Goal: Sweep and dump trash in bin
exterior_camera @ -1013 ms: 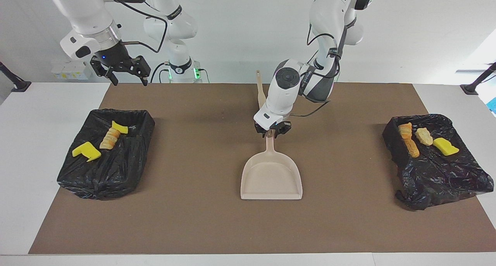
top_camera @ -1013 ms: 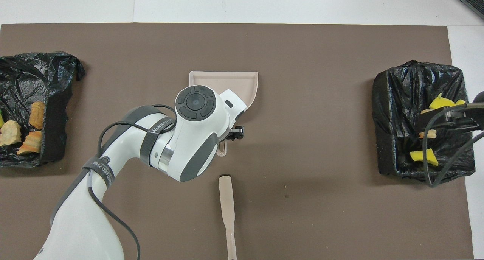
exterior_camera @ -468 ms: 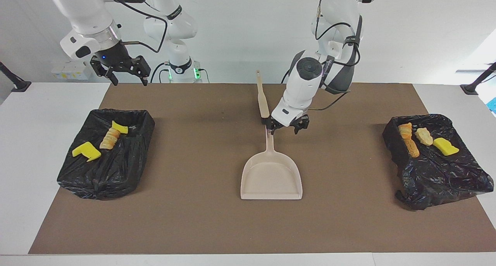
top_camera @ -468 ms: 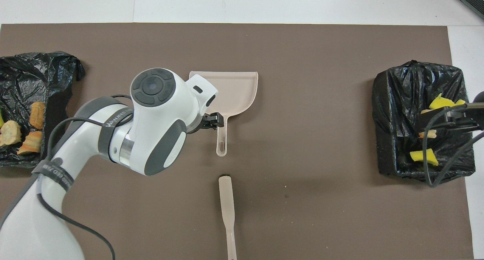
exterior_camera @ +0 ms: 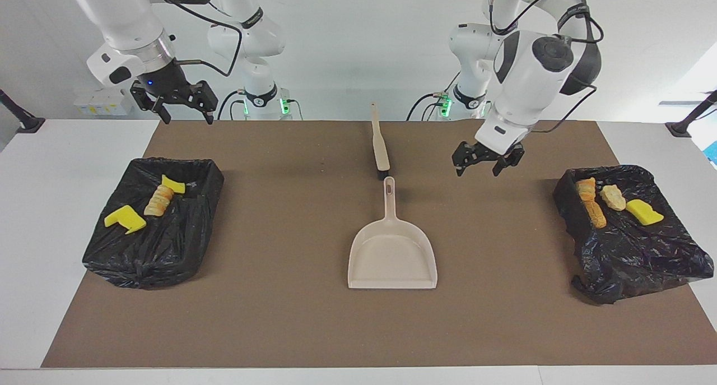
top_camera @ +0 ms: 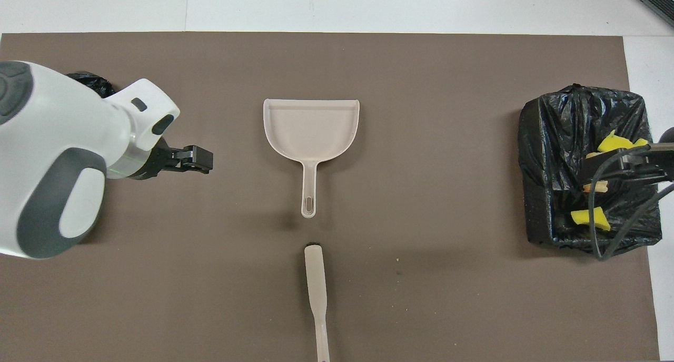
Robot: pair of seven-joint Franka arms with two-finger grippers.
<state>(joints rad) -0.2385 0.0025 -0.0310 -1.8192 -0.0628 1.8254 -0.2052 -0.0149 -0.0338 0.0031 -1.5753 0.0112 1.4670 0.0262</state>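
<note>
We see the trash (exterior_camera: 610,203) lying in both black bins (exterior_camera: 151,222), light, soft scraps best pinched across their middles, while our left gripper (exterior_camera: 486,159) over the mat and right gripper (exterior_camera: 175,103) over the right bin hang open and empty.

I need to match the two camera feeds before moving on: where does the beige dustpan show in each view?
Facing view: the dustpan lies at mid-mat, handle pointing up toward the robots.
Overhead view: the dustpan sits just above centre, handle pointing down toward the robots.
Shared landmark: the brush lies in line with the dustpan's handle, nearer to the robots.
</note>
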